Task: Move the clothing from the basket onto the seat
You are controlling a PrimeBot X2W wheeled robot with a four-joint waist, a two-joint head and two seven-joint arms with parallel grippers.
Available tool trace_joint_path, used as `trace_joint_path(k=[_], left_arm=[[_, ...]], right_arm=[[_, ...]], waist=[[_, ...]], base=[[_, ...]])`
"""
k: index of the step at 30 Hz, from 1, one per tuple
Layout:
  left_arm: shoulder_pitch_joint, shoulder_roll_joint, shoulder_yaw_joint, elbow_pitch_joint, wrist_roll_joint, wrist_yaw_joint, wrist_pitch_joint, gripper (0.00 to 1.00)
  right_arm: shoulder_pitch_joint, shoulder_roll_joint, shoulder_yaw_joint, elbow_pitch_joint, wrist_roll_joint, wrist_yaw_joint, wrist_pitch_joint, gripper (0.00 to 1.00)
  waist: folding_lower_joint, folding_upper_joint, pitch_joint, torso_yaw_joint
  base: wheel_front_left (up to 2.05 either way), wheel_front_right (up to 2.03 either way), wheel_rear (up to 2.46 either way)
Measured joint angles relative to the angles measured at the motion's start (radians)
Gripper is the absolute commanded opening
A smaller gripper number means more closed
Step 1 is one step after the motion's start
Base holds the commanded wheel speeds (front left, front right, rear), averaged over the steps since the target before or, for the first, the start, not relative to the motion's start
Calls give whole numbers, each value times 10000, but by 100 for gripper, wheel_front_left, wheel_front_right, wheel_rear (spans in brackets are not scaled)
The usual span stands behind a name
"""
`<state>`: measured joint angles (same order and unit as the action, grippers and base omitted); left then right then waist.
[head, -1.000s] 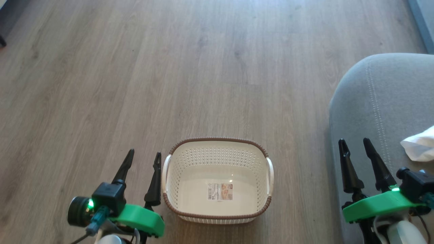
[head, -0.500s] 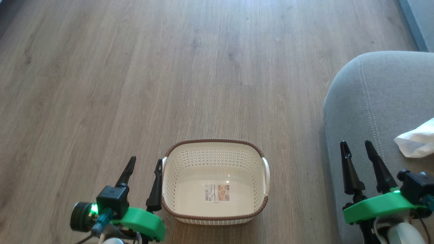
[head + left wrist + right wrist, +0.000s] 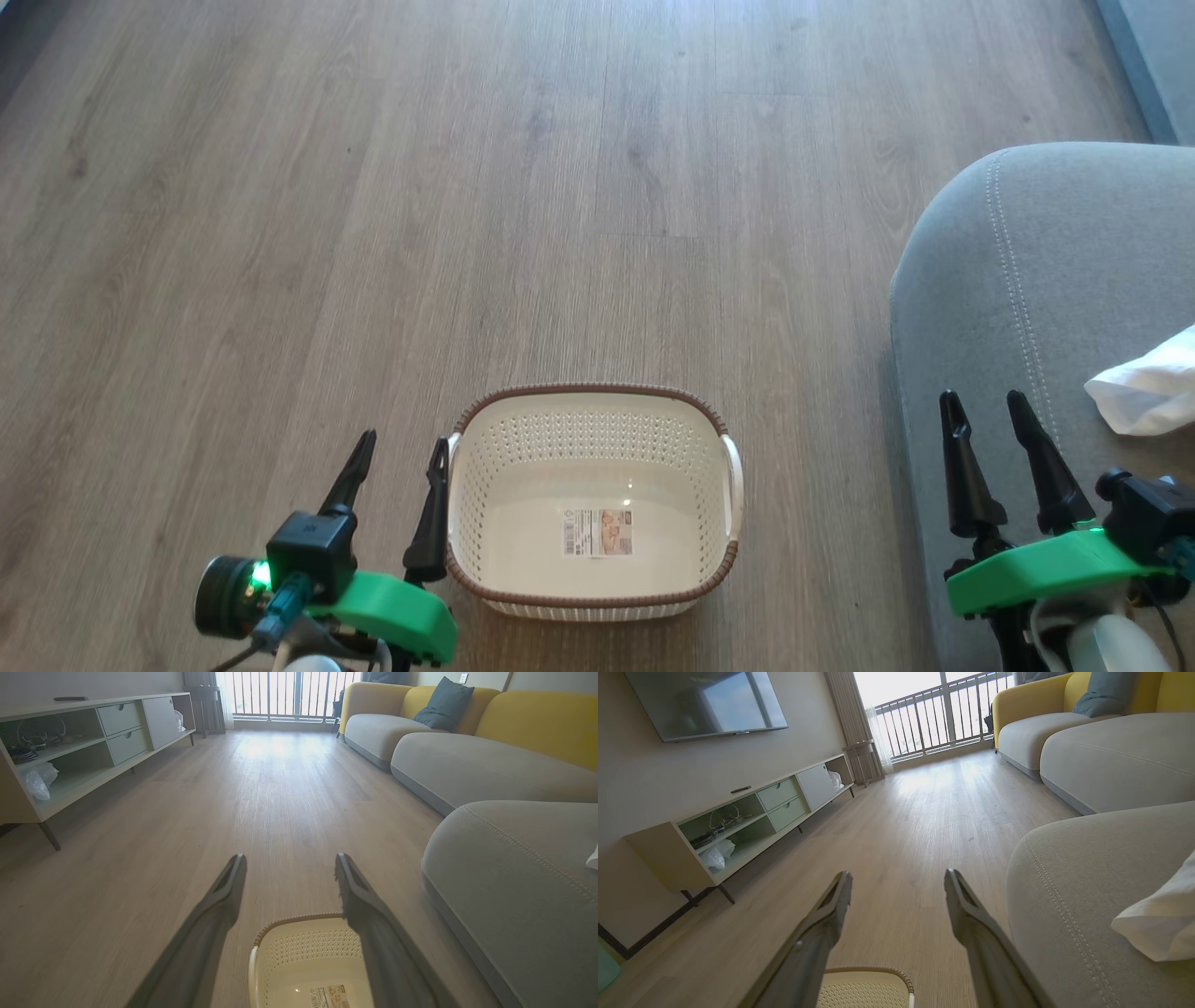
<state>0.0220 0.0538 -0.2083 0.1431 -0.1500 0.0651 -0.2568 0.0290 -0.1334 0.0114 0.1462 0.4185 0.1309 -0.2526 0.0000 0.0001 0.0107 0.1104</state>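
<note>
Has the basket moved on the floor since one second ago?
No. The basket keeps its place against the floor plank joint and the seat; the whole head view shifted slightly, so the camera moved.

Holds the left jaws spread wide and empty at the lower left of the head view, the left fingers pointing up the view and leaning slightly rightward. Carries behind them the green left wrist mount, a black camera block and a lit green lamp. Holds the right jaws just as wide and empty at the lower right, the right fingers leaning slightly leftward, on the green right wrist mount above a pale forearm. Shows, in each wrist view, both dark fingers well apart with nothing gripped.
</note>
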Motion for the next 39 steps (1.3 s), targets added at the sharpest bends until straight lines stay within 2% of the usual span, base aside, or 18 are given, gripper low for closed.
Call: trace_joint_path(k=[24,25,30,39], left_arm=[[-1,0,23,46,-190,90,0,100],[1,2,19,73,-201,88,0,0],[437,6,21,986,-257,86,17,0],[554,46,84,1016,-1348,-17,201,0]], right_arm=[[-5,-4,-6,159,54,0,0,100],[-3,4,0,188,54,0,4,0],[296,92,82,1126,65,0,65,0],[379,119,44,1175,922,0,274,0]], waist=[[0,0,130,30],[0,0,134,30],[0,0,136,20],[0,0,119,-64]], base=[[0,0,0],[0,0,0],[0,0,0],[0,0,0]])
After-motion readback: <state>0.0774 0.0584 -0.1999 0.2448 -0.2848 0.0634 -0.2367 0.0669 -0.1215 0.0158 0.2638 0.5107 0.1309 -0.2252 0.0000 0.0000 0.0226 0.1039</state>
